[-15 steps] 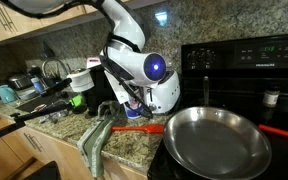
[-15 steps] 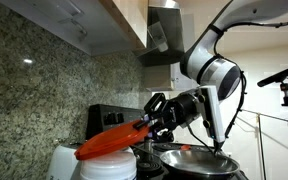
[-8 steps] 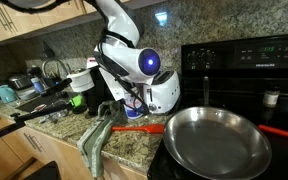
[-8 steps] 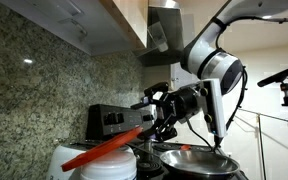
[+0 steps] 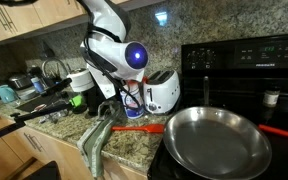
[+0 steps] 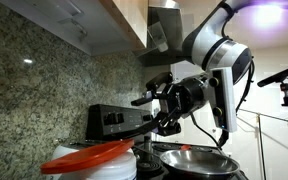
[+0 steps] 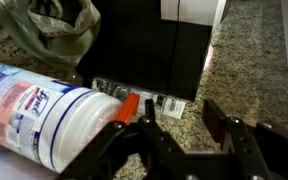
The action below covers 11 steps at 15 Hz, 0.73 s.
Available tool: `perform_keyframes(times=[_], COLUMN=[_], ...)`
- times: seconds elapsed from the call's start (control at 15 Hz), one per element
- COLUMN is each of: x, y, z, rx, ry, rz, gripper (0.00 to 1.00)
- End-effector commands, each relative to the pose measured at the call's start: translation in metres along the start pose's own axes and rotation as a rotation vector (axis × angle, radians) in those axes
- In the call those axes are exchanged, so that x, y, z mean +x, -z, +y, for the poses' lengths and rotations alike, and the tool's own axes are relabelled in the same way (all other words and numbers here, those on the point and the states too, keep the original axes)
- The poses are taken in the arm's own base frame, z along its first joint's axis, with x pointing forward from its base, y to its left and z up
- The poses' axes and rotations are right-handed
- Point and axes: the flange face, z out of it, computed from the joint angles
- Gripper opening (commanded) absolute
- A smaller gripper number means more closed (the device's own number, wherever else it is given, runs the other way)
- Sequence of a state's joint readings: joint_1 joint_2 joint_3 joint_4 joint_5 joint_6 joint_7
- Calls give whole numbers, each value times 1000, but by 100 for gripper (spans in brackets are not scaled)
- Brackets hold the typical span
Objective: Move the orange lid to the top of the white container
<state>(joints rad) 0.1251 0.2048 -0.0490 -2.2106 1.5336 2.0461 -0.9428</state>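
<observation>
The orange lid [image 6: 89, 157] lies tilted on the white container [image 6: 112, 171] at the bottom of an exterior view. In the wrist view the white container [image 7: 44, 110] shows its blue-and-white label at the left. A small piece of the orange lid [image 7: 129, 105] shows just outside my left finger. My gripper [image 7: 179, 108] is open, with only bare granite between its fingers. It also shows in one exterior view [image 6: 167, 105] [image 5: 127, 95], close beside the lid and in front of a black appliance.
A black appliance [image 7: 149, 50] stands right behind the gripper. A white two-slot toaster [image 5: 162, 92] stands beside the black stove [image 5: 244, 60], and a steel pan [image 5: 219, 140] sits on the stove. A red-handled utensil [image 5: 149, 127] and a cloth [image 5: 96, 140] lie on the granite counter.
The orange lid has gone from my gripper's hold to lying tilted on the white container. My arm has moved along the counter away from the toaster.
</observation>
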Motion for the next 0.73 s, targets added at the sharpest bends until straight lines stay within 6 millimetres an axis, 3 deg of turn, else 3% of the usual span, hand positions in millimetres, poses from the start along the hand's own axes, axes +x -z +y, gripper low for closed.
perform_keyframes(times=[0.0, 0.13, 0.27, 0.33, 0.4, 0.47, 0.67], x=[-12, -17, -22, -26, -30, -16, -22], y=[8, 10, 13, 16, 19, 6, 14], z=[-12, -16, -23, -30, -41, -21, -35], rx=[-24, -14, 8, 37, 81, 37, 66], ry=[14, 21, 29, 30, 42, 23, 39], rz=[-7, -14, -28, -40, -49, -38, -41], gripper=[22, 7, 0, 0, 26, 1, 19])
